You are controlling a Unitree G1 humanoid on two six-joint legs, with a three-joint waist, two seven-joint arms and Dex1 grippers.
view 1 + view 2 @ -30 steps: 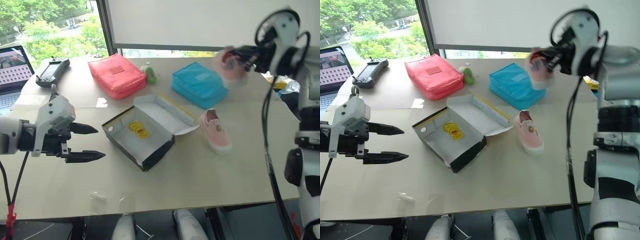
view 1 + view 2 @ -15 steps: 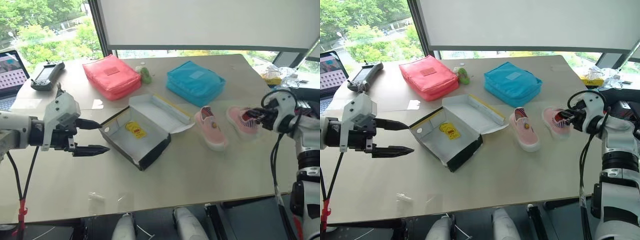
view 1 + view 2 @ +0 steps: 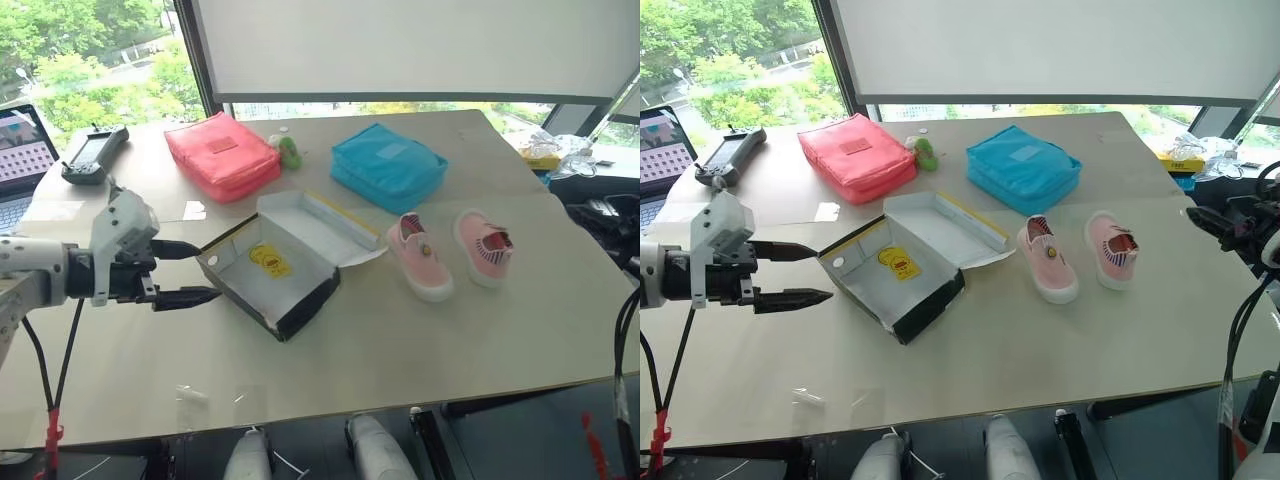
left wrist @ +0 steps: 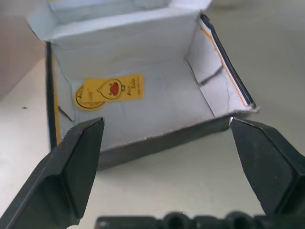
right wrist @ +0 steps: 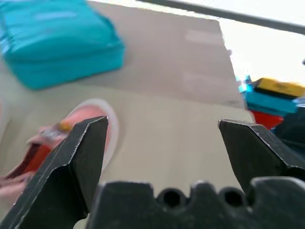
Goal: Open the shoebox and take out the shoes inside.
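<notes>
The shoebox lies open in the middle of the table, its white inside with the yellow logo empty and its lid folded back. Both pink shoes stand side by side on the table to its right, one nearer the box and the other beyond it. My left gripper is open, slanting down, right at the box's left end; the left wrist view looks into the box between the fingers. My right gripper is open and holds nothing, at the table's right edge, away from the outer shoe.
A red pouch and a blue pouch lie behind the box, with a small green thing between them. A controller and a laptop sit far left. Packets lie at the far right.
My right gripper set the second shoe down beside the first, opened, and drew away to the right. The left gripper edged closer to the box.
</notes>
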